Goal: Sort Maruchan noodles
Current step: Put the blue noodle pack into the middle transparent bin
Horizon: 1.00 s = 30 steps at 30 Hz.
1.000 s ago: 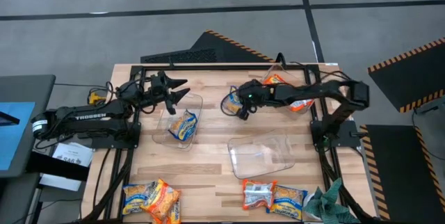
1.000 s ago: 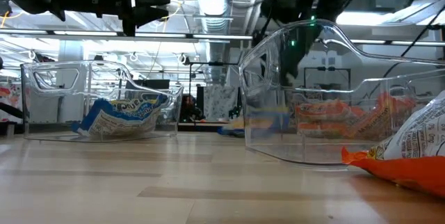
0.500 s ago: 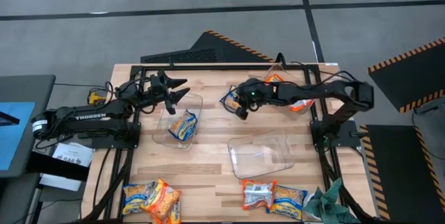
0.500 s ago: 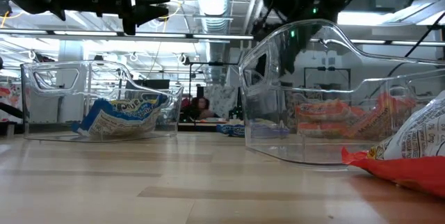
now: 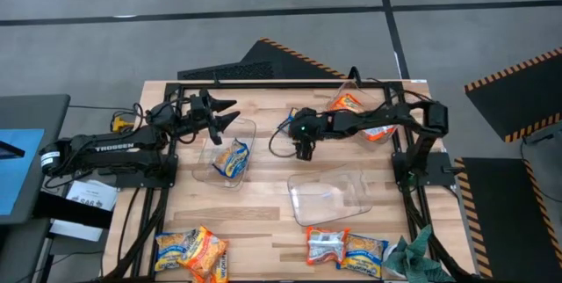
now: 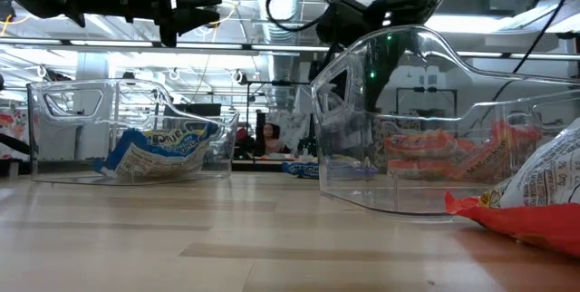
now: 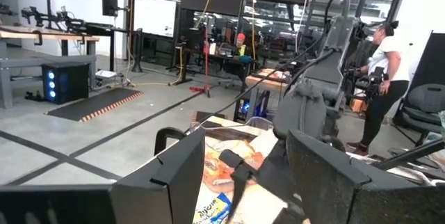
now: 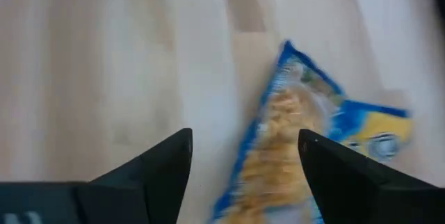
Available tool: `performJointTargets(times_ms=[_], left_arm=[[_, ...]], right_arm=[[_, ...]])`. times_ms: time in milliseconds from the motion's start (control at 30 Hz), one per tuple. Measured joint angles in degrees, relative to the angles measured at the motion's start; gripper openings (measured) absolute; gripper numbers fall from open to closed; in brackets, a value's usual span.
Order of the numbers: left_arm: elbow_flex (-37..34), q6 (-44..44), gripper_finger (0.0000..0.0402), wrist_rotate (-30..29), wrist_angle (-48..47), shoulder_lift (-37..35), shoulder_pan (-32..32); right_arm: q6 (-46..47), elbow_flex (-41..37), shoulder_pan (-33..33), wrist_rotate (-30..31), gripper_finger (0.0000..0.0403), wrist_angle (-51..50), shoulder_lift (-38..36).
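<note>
Hovering over the middle of the wooden desk (image 5: 263,204), the right gripper (image 5: 303,148) has its fingers (image 8: 160,165) spread open and holds nothing. Below them, in the right wrist view, one yellow and blue noodle packet (image 8: 306,147) lies on the bare wood; in the high view only a blue corner of it shows by the gripper, between the two far bins.

The left gripper (image 5: 226,112) waits above the far edge of the left clear bin (image 5: 241,138), its fingers (image 7: 174,175) also open and empty. Inside this bin lies another yellow and blue packet (image 5: 232,159) (in the low view it leans against the bin wall (image 6: 154,151)).

At the far right of the desk stands a second clear bin (image 5: 356,85) with orange-red packets (image 5: 349,103) in it. A third clear bin (image 5: 334,197) sits nearer to the front, right of the middle, and I see no packet in it.

Along the front edge more noodles wait: three packets at the left (image 5: 191,252), yellow-blue and orange, touching each other, and a pair at the right (image 5: 345,248), one orange with silver-white and one yellow-blue. Just beside this right pair lies a green cloth (image 5: 411,252). In the low view an orange packet (image 6: 526,206) is close to the camera at the right.
</note>
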Motion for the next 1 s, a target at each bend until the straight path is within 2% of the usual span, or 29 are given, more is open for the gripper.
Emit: performJointTargets(times_ms=[200, 600, 767, 833, 900, 1000], left_arm=[[0.0, 0.01, 0.0192, -0.06, -1.31, 0.0, 0.01], [0.0, 0.03, 0.0192, -0.13, -2.14, 0.0, 0.01], [0.0, 0.03, 0.0192, -0.09, -2.49, 0.0, -0.01], [0.0, 0.01, 0.0192, 0.0, -2.62, 0.0, 0.01], [0.0, 0.02, 0.0192, 0.03, -2.62, 0.0, -0.01], [0.0, 0.03, 0.0192, 0.04, -2.55, 0.0, 0.01]], right_arm=[[-5.47, 1.85, 0.65, 9.49, 0.029, -1.02, 3.96], [-3.26, 2.4, -0.57, 8.2, 0.0291, -3.92, 6.76], [-4.05, 2.74, -0.39, 12.01, 0.0283, -2.88, 10.97], [-3.46, 2.81, -0.34, 13.41, 0.0268, -2.45, 11.81], [-3.22, 2.87, 0.18, 16.04, 0.0237, -1.39, 12.82], [-3.23, 2.71, 0.82, 20.55, 0.0152, -1.62, 13.25]])
